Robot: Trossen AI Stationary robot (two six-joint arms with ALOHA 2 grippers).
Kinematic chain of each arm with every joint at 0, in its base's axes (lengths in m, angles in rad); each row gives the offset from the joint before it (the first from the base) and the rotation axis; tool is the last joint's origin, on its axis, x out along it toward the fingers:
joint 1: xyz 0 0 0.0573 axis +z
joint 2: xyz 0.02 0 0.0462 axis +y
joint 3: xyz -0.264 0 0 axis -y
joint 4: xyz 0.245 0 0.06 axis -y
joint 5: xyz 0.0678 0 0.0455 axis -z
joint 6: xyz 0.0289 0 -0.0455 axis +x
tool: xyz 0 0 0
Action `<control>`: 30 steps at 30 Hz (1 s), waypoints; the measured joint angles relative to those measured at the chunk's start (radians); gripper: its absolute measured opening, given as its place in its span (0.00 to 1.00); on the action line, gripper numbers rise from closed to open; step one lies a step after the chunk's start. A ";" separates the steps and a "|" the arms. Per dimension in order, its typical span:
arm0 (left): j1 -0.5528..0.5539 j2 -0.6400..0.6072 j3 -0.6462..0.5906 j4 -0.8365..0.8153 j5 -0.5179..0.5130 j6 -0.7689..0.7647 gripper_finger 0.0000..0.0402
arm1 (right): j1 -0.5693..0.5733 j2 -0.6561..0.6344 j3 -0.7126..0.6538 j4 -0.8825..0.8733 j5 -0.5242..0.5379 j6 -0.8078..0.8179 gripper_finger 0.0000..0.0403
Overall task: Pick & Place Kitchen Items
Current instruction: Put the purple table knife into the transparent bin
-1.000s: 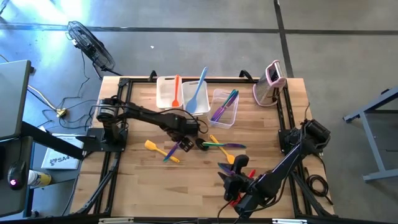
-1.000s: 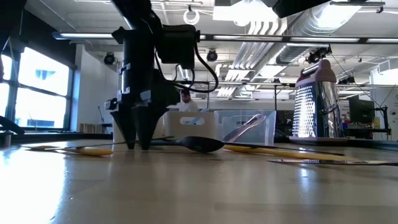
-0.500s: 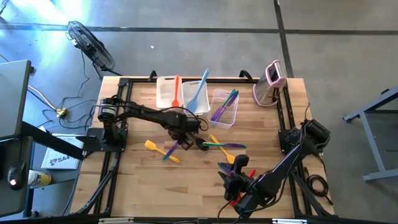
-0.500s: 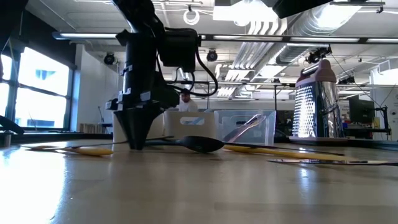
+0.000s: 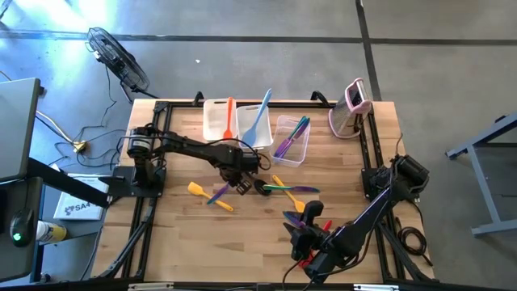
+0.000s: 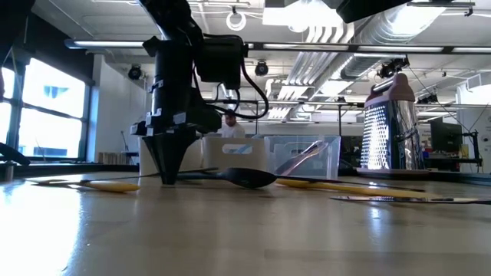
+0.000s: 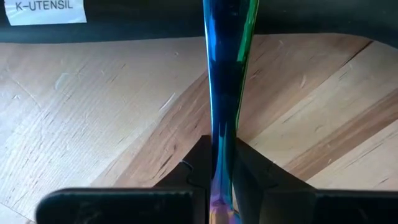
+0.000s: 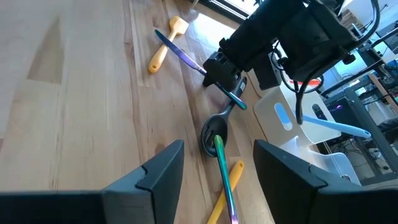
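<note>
We take the wooden table [image 5: 178, 234] as our landmark. At its far edge stand two white tubs and a clear one [image 5: 257, 129]. Over its centre our left gripper [image 5: 234, 185] has its fingers pressed together on the iridescent purple-blue utensil [image 7: 225, 87], which slants down to the tabletop. Near the table's front edge, our right gripper [image 8: 214, 169] waits, fingers partly open. A black spoon [image 8: 213, 133] lies mid-table.
</note>
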 joint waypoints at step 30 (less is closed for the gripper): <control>-0.232 -0.156 0.512 -0.073 -0.480 0.300 0.08 | 0.088 -0.071 -0.001 -0.036 0.331 0.215 0.47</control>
